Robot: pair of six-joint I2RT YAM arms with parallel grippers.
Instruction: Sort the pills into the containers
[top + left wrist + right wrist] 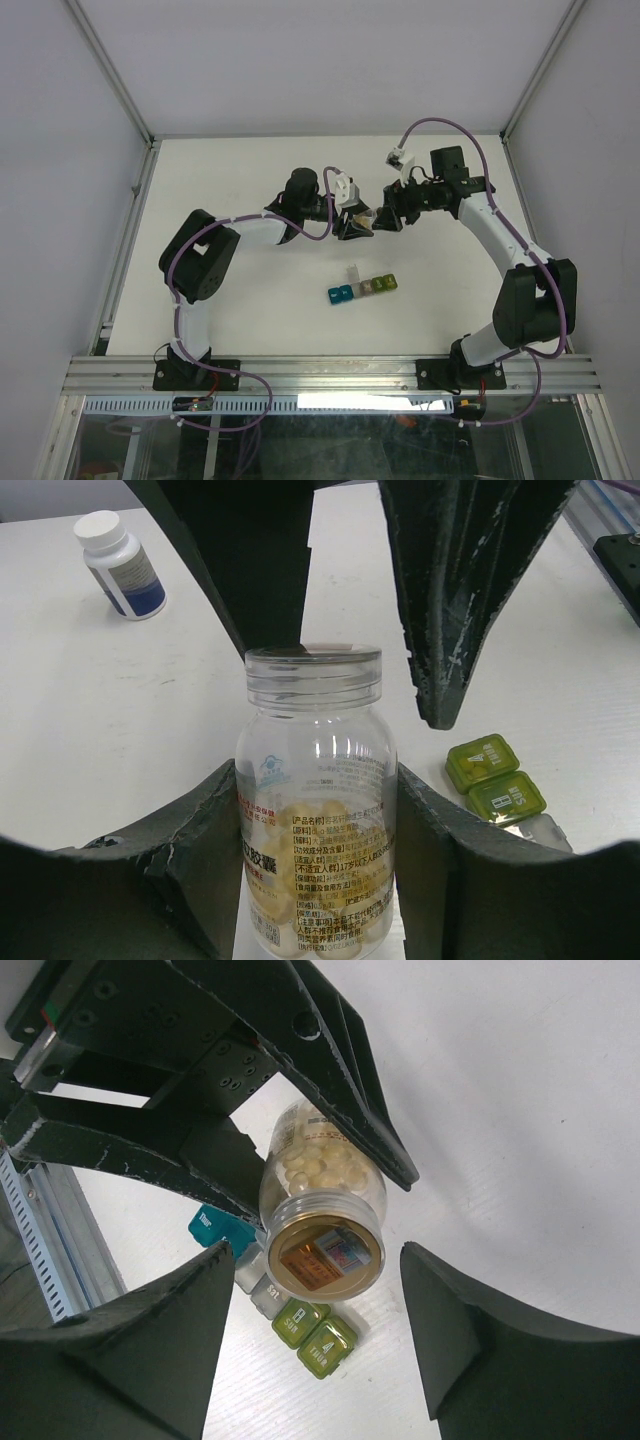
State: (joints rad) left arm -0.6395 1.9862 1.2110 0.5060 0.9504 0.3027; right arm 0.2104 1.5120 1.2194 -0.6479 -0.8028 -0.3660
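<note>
Above the tabletop (250, 330), just beyond the containers (362, 288), the left gripper (315, 780) clamps a clear bottle (312, 710). The right gripper (318, 1250) stands open at the bottle's top. Sorting looks barely begun: the pills (320, 1165) sit in that bottle, and the containers' green lids are shut.

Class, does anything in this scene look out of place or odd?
One grey middle cell's lid on the six-cell translucent pill organiser strip stands flipped up; the other lids lie shut. No spill visible.
</note>
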